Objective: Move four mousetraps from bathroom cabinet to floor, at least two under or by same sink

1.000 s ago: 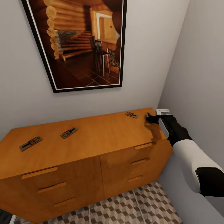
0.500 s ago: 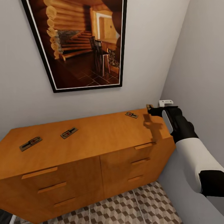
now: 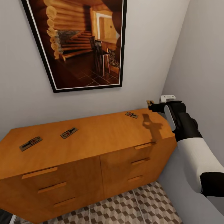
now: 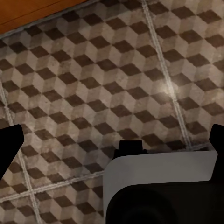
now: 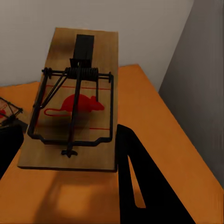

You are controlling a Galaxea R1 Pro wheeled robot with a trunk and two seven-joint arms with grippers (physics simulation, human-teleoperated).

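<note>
**Now one mousetrap is up off the cabinet in your right gripper**

Your right gripper is above the right end of the cabinet, close to the corner where the two grey walls meet. Its jaws are pinching a mousetrap, which sits clear of the wood; you can see the arm's shadow lying on the cabinet top beneath it. From your right wrist camera the held mousetrap shows plainly: a brown board with a red mouse mark, a dark wire frame and spring, and the orange cabinet top under and behind it.

You have three more mousetraps lying flat on the cabinet top. One is near the back edge just left of your gripper, one is left of the middle, and one is near the left end. All three are well apart from each other.

A framed picture of a log-cabin room hangs on the wall above the cabinet.

Your left gripper hangs over the bathroom floor, with its dark fingertips spread wide and nothing between them. A strip of the cabinet's orange wood shows at the edge of that wrist view. The same cube-pattern tiles show in your head view in front of the cabinet drawers.
</note>
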